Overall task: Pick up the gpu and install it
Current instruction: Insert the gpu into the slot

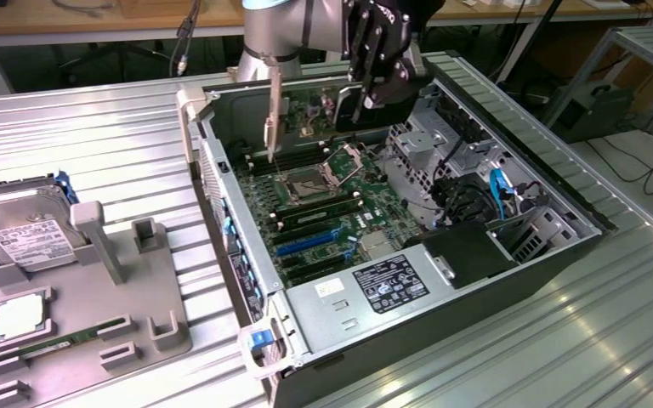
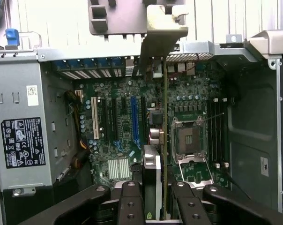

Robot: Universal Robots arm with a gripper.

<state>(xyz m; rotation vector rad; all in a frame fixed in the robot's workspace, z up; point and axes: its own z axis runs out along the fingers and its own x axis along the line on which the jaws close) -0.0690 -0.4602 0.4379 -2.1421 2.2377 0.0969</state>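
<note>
My gripper (image 1: pixel 367 95) hangs over the far end of the open computer case (image 1: pixel 553 183), shut on the gpu (image 1: pixel 315 110). The card hangs on edge above the motherboard (image 1: pixel 338 212), clear of it, with its silver end bracket (image 1: pixel 272 119) toward the case's rear wall. In the wrist view the gpu (image 2: pixel 165 140) appears edge-on between my fingers (image 2: pixel 132 201), running from my gripper (image 2: pixel 159 208) to the bracket (image 2: pixel 158 42). It lies over the strip between the blue expansion slot (image 2: pixel 134 119) and the CPU socket (image 2: pixel 188 138).
A power supply (image 1: pixel 383 285) fills the case's near end, with drive bays and cables (image 1: pixel 474 195) on the exterior view's right. On the slatted metal table (image 1: pixel 99 127), a grey fixture (image 1: pixel 133 280) holds a hard drive (image 1: pixel 20 238) and a green memory stick (image 1: pixel 65 344).
</note>
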